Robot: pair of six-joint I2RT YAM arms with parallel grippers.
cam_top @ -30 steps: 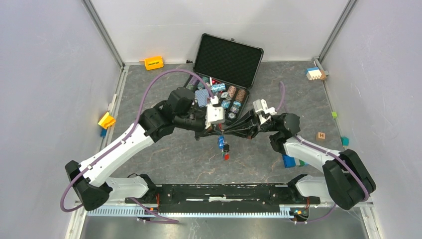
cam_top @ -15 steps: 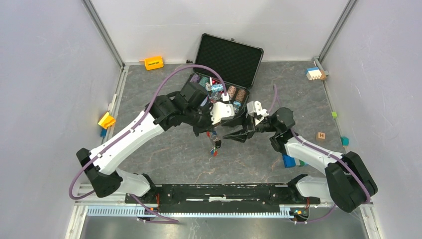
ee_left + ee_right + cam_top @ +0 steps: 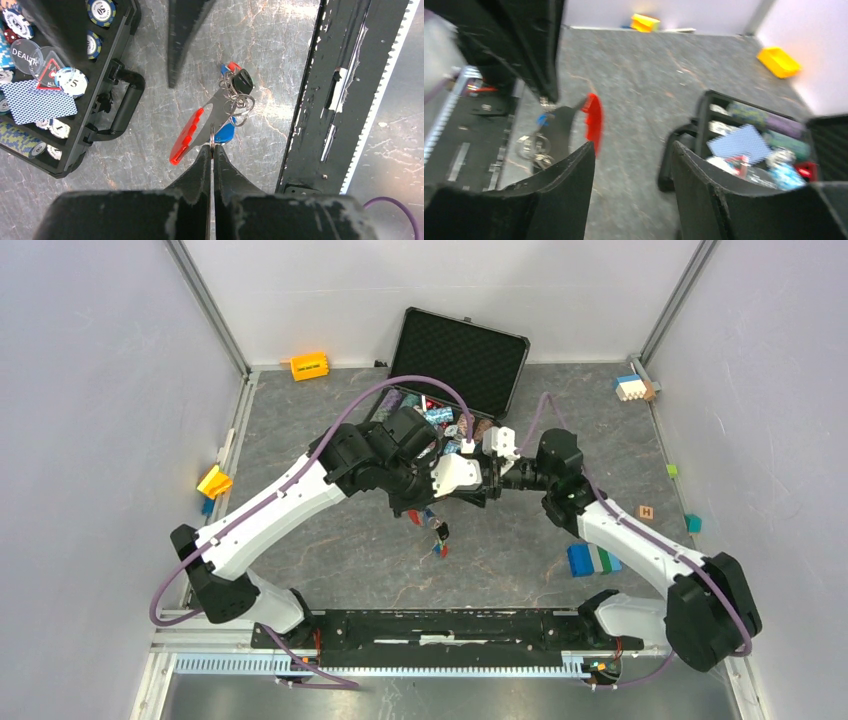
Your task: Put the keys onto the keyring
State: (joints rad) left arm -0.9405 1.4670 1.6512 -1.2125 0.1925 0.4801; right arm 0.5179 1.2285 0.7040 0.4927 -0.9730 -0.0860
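Top: left gripper [image 3: 430,512] is over mid table, just near of the open case [image 3: 458,358]. The keys [image 3: 440,533] dangle under it, too small to sort here. Right gripper [image 3: 476,492] is close on its right, partly hidden by the left wrist, so I can't tell its state from this view. A wood cube [image 3: 646,512] at the right reads "H".

Left wrist: left gripper is clamped tight on the thin ring of the keyring [image 3: 212,141]. The red fob [image 3: 185,136] slants down-left off a flat metal tab. The keys are bunched on small rings past the tab: a blue cap [image 3: 226,133] just beside the pinched ring, a black head [image 3: 244,80] and a red/blue pair further out. I can't tell which key sits on which ring. Two dark fingers [image 3: 182,40] of the right gripper point in from the top, one near the bunch but apart from it. The case sits left. In it a clear disc [image 3: 24,53] reads "DEAL", a red triangle [image 3: 50,74] reads "ALL", and a chip [image 3: 70,83] reads "5".

Right wrist (blurred): right gripper has its jaws spread and is holding nothing. The fob shows just past its left finger, with the key bunch low left. The case is on the right; any print there is unreadable.
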